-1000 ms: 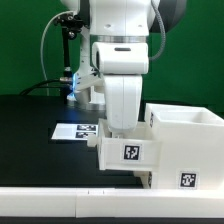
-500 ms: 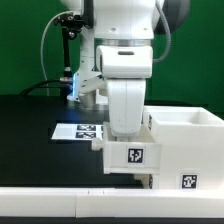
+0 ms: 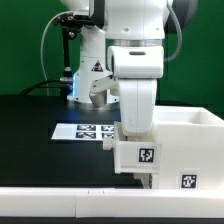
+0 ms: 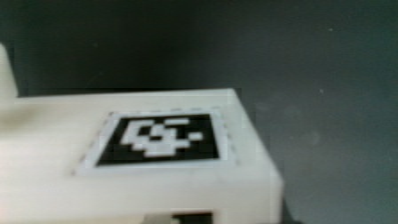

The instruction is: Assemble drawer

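My gripper (image 3: 135, 133) reaches down into a small white tray (image 3: 145, 157) with a square tag on its face; the fingertips are hidden inside the tray. The tray is a drawer sticking out of the exterior view's left side of the large white boxy casing (image 3: 192, 132), which stands open-topped with a tag low on its front. In the wrist view the tray's tagged face (image 4: 164, 138) fills the lower left of the picture and no fingers show. A white edge (image 3: 150, 181) shows below the tray; I cannot tell what part it is. A second tray is not clearly in view.
The marker board (image 3: 83, 131) lies flat on the black table behind the tray. The arm's base and cables (image 3: 72, 75) stand at the back left. A white ledge (image 3: 60, 205) runs along the table's front edge.
The arm has pushed the tray toward the exterior view's right, further into the casing. The casing has not moved.
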Controlling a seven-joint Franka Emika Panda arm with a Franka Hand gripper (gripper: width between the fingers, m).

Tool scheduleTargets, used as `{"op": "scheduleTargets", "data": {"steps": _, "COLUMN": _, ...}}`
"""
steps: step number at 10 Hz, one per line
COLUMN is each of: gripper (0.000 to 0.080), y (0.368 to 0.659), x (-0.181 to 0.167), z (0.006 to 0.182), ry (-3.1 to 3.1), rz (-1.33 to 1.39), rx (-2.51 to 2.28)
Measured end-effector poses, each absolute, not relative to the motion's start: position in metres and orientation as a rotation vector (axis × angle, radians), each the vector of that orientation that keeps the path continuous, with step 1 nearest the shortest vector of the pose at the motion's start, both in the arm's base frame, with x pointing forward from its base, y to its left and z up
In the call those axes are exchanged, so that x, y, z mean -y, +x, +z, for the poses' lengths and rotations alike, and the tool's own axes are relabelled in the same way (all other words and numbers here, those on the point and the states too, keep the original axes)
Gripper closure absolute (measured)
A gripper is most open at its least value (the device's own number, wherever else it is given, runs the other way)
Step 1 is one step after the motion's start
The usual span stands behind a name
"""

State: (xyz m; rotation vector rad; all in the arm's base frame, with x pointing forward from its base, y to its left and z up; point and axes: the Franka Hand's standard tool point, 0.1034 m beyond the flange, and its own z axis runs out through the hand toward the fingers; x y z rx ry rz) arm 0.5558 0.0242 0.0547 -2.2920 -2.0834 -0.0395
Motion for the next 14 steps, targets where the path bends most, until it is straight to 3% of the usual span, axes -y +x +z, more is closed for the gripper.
{"op": "scheduleTargets", "data": {"steps": 2, "gripper": 0.0761, "y": 0.556, "x": -0.024, "z": 0.055, "ry": -2.292, "rz": -0.039, "rx": 2.083}}
{"op": "scheduleTargets", "data": {"steps": 3, "gripper": 0.0664, "y": 0.557, "x": -0.021, "z": 0.057, "ry": -2.273, "rz": -0.033, "rx": 2.101}}
{"op": "scheduleTargets", "data": {"steps": 5, "gripper": 0.0389, "y": 0.564, "x": -0.012, "z": 0.082, "ry": -2.282, "rz": -0.015, "rx": 2.106}}
{"op": "scheduleTargets", "data": {"steps": 6, "gripper": 0.0389, "y": 0.569, "x": -0.009, "z": 0.095, "ry": -2.236, "rz": -0.014, "rx": 2.121}}
{"op": "scheduleTargets", "data": {"steps": 7, "gripper": 0.0212, "y": 0.579, "x": 0.003, "z": 0.112, "ry": -2.220, "rz": -0.064, "rx": 2.066}}
{"op": "scheduleTargets", "data": {"steps": 8, "gripper": 0.0169, "y": 0.587, "x": 0.016, "z": 0.121, "ry": -2.208, "rz": -0.101, "rx": 2.020}}
{"op": "scheduleTargets", "data": {"steps": 9, "gripper": 0.0169, "y": 0.590, "x": 0.027, "z": 0.122, "ry": -2.173, "rz": -0.154, "rx": 2.018}}
{"op": "scheduleTargets", "data": {"steps": 12, "gripper": 0.0151, "y": 0.586, "x": 0.068, "z": 0.082, "ry": -2.126, "rz": -0.289, "rx": 1.893}}
{"op": "scheduleTargets", "data": {"steps": 14, "gripper": 0.0151, "y": 0.579, "x": 0.064, "z": 0.071, "ry": -2.146, "rz": -0.304, "rx": 1.853}}
